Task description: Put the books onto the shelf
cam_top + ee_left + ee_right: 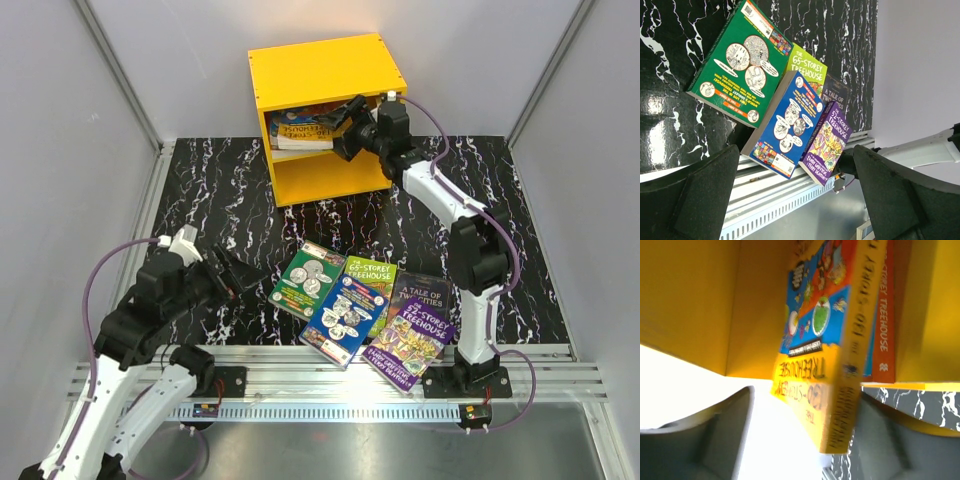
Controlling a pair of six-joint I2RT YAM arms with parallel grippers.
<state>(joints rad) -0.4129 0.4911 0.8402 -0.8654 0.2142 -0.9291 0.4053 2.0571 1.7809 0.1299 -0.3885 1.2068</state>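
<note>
Right claw (350, 127) reaches into the upper compartment of the yellow shelf (322, 70) at the far side of the tabletop (220, 190). From overhead its jaws are lost against a flat stack of books inside. Only the right wrist view shows the detail: a yellow book (835, 390) stands between the fingers (710, 440), pressed against an orange book (883, 315). A strip of light separates one finger from the cover, so the claw is released, jaws spread.

Left claw (240, 275) hangs wide open and empty over the near-left tabletop. The left wrist view shows what lies ahead of it: green book (740, 65), blue book (787, 125), lime book (807, 70), dark book (835, 95) and purple book (827, 142). They overlap near the front rail, and none is touched.
</note>
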